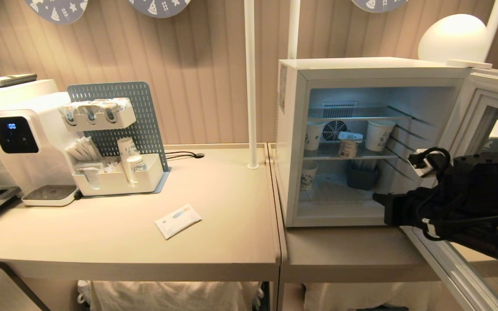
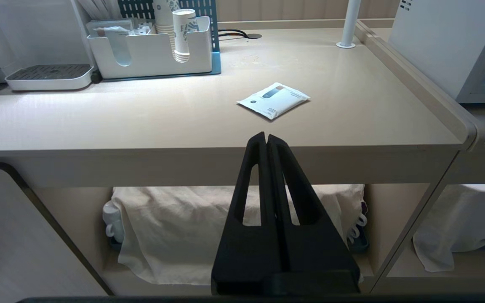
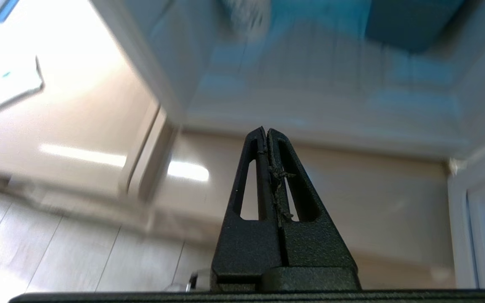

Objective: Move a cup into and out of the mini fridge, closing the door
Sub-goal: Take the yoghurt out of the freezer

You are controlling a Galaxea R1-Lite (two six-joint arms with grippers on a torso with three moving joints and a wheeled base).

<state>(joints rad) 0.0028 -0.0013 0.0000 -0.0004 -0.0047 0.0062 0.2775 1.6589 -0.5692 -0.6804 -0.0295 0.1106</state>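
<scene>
Mini fridge (image 1: 290, 142): smooth white casing, clear glass shelves; door (image 1: 486, 142) glazed with reflective glass. Table (image 1: 214, 242): matt beige laminate. Packet (image 2: 273, 99): glossy white film. Right gripper (image 3: 266, 131): grainy matt black plastic. Crumpled white cloth (image 2: 175, 227) is stowed beneath.

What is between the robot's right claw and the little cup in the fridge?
Nothing visible. The door is swung open, and the cup sits at the front of the middle shelf between two paper cups. The shut right gripper is by the fridge's lower opening.
</scene>
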